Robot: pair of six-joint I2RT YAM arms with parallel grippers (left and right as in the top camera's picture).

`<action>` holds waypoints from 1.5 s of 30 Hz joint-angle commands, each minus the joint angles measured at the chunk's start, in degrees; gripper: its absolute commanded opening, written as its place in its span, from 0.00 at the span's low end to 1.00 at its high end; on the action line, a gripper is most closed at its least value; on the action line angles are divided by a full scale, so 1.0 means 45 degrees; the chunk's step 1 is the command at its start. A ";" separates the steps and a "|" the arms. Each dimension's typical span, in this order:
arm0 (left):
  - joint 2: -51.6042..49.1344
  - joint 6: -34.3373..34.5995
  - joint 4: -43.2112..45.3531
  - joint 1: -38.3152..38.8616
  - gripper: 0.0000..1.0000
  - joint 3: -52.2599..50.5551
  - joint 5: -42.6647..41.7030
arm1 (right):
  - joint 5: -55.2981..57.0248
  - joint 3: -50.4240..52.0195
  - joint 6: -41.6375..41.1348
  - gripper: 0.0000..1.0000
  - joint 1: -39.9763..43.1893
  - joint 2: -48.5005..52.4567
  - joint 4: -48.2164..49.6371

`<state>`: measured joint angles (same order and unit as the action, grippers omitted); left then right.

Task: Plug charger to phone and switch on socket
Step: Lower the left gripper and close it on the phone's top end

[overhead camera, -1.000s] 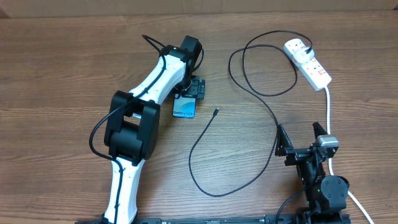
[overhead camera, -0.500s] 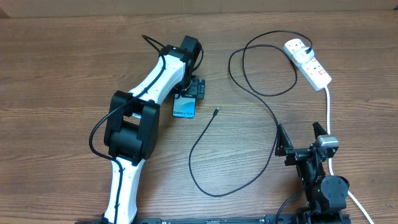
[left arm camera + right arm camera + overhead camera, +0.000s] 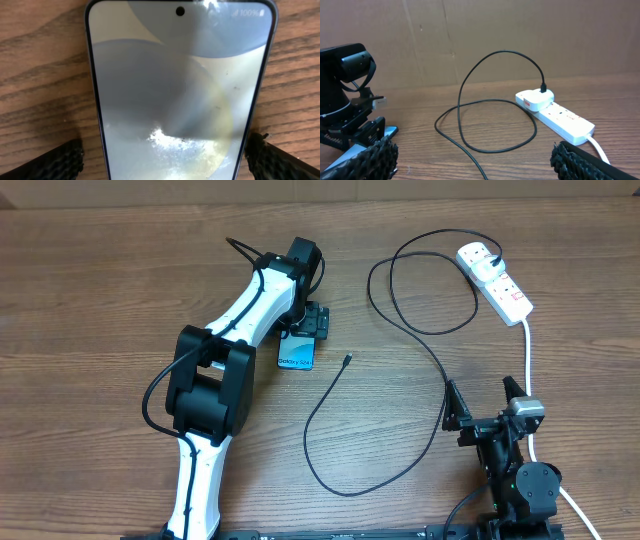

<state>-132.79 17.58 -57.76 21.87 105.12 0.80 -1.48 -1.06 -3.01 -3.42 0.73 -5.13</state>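
The phone [image 3: 296,358] lies flat on the wooden table, blue screen up, and fills the left wrist view [image 3: 175,85]. My left gripper [image 3: 312,323] hovers over it, open, with one finger on each side of the phone's long edges [image 3: 165,167]. The charger cable's small tip [image 3: 347,360] lies loose just right of the phone. The cable [image 3: 340,485] loops across the table to its black plug [image 3: 497,258], which sits in the white charger on the socket strip [image 3: 505,290]. My right gripper [image 3: 485,408] is open and empty near the front right, well short of the strip [image 3: 562,119].
The strip's thick white lead [image 3: 528,360] runs down the right side, past my right arm. The black cable [image 3: 470,107] makes a wide loop between the strip and the phone. My left arm [image 3: 215,380] stretches over the table's left half.
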 commanded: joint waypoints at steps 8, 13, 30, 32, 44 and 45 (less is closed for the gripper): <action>-0.0423 -0.0102 0.0112 -0.0369 1.00 -0.0427 -0.0758 | 0.0039 0.0131 -0.0044 1.00 0.0029 -0.0126 0.0073; -0.0423 -0.0102 0.0083 -0.0364 1.00 -0.0427 -0.0758 | 0.0039 0.0131 -0.0044 1.00 0.0029 -0.0126 0.0073; -0.0423 -0.0097 -0.0097 -0.0355 0.93 -0.0427 -0.0282 | 0.0039 0.0131 -0.0044 1.00 0.0029 -0.0126 0.0068; -0.0423 -0.0097 -0.0092 -0.0355 0.91 -0.0427 -0.0282 | 0.0039 0.0131 -0.0044 1.00 0.0029 -0.0126 0.0073; -0.0423 -0.0097 -0.0107 -0.0355 0.85 -0.0427 -0.0277 | 0.0034 0.0131 -0.0044 1.00 0.0029 -0.0126 0.0068; -0.0423 -0.0097 -0.0112 -0.0355 0.84 -0.0427 -0.0277 | 0.0034 0.0131 -0.0044 1.00 0.0029 -0.0126 0.0068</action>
<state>-132.75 17.58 -57.84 20.84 105.08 0.64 -1.48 -1.06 -3.01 -3.42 0.73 -5.15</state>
